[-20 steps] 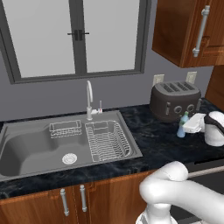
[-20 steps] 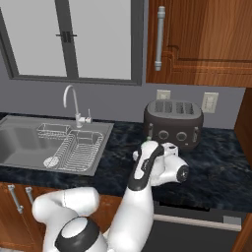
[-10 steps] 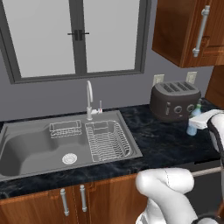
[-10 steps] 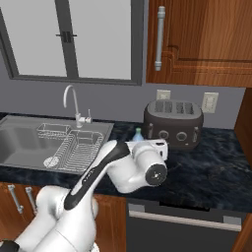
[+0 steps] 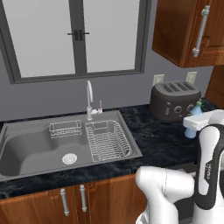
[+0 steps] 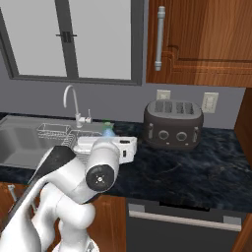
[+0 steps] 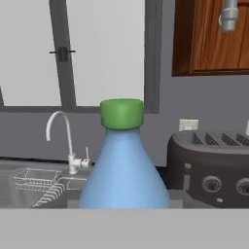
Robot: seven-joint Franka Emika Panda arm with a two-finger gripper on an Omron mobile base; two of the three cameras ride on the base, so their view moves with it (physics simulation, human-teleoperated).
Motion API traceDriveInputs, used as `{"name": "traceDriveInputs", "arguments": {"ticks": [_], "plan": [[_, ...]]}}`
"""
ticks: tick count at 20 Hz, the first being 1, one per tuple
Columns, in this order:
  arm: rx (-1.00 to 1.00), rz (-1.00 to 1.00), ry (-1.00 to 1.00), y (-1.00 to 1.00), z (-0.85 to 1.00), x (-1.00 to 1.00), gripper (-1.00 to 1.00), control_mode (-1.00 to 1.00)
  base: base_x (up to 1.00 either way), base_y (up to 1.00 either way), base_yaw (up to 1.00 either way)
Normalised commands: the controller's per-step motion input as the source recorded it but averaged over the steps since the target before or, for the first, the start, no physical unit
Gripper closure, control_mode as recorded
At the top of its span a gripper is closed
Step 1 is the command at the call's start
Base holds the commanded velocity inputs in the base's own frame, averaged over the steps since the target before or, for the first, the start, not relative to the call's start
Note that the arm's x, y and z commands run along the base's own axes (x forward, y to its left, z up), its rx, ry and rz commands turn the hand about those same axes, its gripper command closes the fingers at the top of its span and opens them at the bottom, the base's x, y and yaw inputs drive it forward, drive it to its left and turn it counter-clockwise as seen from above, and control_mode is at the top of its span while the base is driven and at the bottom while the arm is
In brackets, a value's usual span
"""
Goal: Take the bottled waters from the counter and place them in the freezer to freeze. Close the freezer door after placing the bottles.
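Taking the toaster (image 5: pixel 175 100) as your landmark and reading across from its left: in the right base view the pale blue bottle (image 6: pixel 109 130) stands to the left of the toaster, between it and the faucet (image 6: pixel 74 104), upright over the black marbled tabletop (image 6: pixel 197 167), with the white hand of the arm right in front of it. In the left base view the same bottle (image 5: pixel 194 120) shows in front of the toaster's right end, its green cap poking up above the hand. You cannot tell from these pictures how far the tool stands open or whether it has hold of the bottle; its fingertips are hidden, and whether the bottle's base rests on the stone is hidden too. In the hand view the bottle (image 7: pixel 124 165) sits dead centre and very close, with the toaster (image 7: pixel 214 165) to its right. Judge it as light, thin-walled plastic, smooth and likely slippery, apt to give under a hard squeeze and to tip if nudged near the top. Its shoulders slope steeply inward to the neck, so pads placed there would tend to slide upward; you should take it low on the wide straight body instead. It looks pale blue and opaque, cone-shaped above, topped by a squat bright green cap (image 7: pixel 121 113).
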Motion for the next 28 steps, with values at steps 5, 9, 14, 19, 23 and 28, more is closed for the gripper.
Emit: {"name": "traceDriveInputs", "arguments": {"ticks": [5, 9, 14, 19, 23, 28], "plan": [[0.0, 0.06, 0.02, 0.58, 0.99, -0.51, 1.0, -1.0, 0.0, 0.0, 0.0], [0.0, 0.23, 0.11, 0.18, 0.7, -0.21, 1.0, -1.0, 0.0, 0.0, 0.0], [0.01, 0.41, -0.08, 0.0, 0.03, -0.57, 1.0, -1.0, 0.0, 0.0, 0.0], [0.06, 0.48, -0.25, 0.01, 0.0, -0.42, 1.0, -1.0, 0.0, 0.0, 0.0], [0.0, 0.51, -0.27, 0.23, 0.01, -0.09, 1.0, -1.0, 0.0, 0.0, 0.0], [0.0, 0.35, -0.06, 0.4, 0.05, -0.08, 1.0, -1.0, 0.0, 0.0, 0.0]]}}
